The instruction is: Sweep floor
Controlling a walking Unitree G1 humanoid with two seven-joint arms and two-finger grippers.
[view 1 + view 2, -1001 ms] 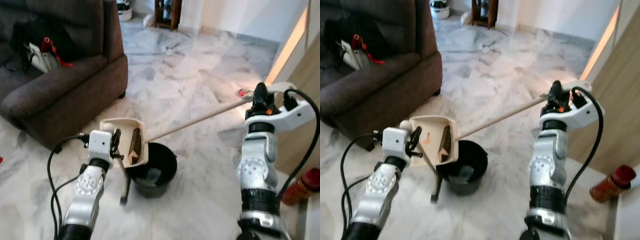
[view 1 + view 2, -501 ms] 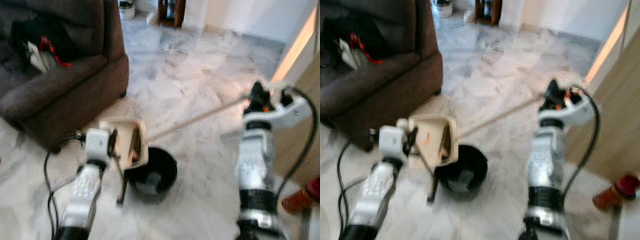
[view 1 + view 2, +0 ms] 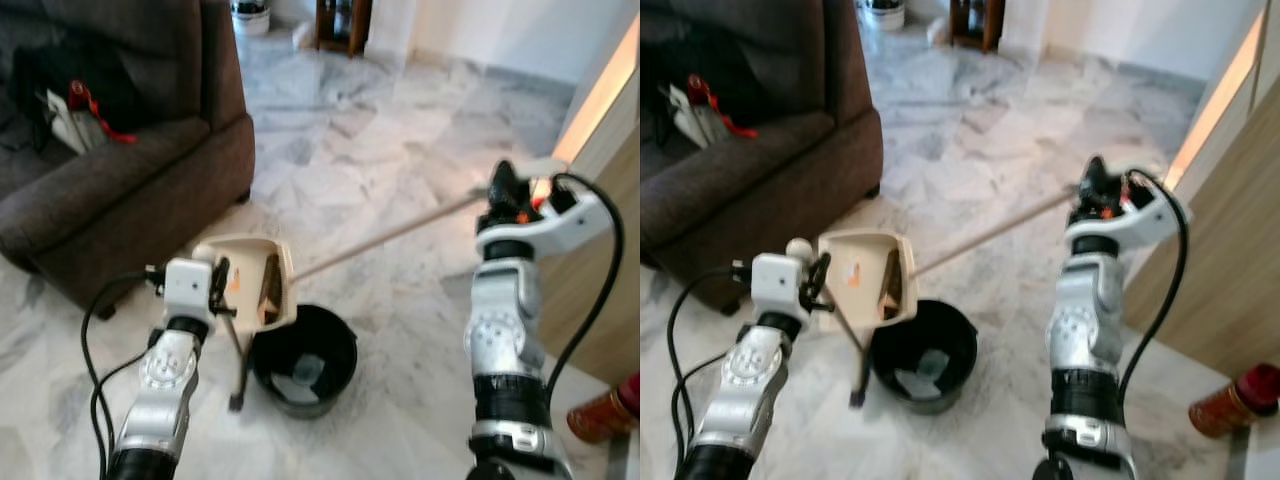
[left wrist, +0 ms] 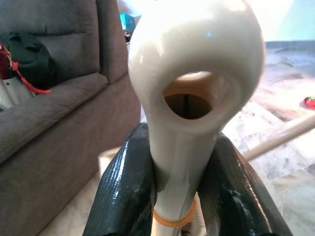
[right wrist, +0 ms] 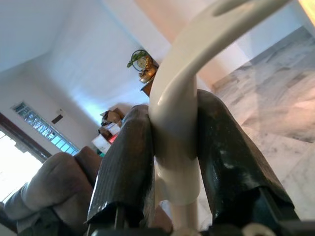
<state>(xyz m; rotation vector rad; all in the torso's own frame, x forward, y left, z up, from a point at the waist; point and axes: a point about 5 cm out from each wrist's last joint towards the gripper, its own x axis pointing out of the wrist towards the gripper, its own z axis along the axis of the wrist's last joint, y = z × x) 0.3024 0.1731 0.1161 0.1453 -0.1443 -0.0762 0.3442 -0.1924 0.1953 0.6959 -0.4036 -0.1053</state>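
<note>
Dustpan: cream plastic, tipped up on edge by the far-left rim of a black bucket, its open face turned toward the bucket. A brownish mass shows inside the pan; what it is cannot be determined. The broom's thin handle runs down past the bucket's left side toward the floor.

Left claw: clenched on the cream broom handle. In the left wrist view both black fingers press against the handle just below its hanging loop, with an orange band around the handle between them.

Dustpan handle: a long pale stick running from the dustpan, up and to the right, to the right claw. Broom head at the lower end of the left claw's stick, left of the bucket.

Right claw: raised at the right of the scene, clenched on the curved white upper end of the dustpan handle; the right wrist view shows both fingers tight against it.

Bucket: stands on the grey-white marble floor, between the two arms; a pale scrap lies at its bottom.

Surroundings: dark brown sofa at the left edge, carrying a black bag with white and red items. Wooden panel along the right edge. Red-capped bottle on the floor at the lower right corner. Dark wooden furniture at the far end of the floor.
</note>
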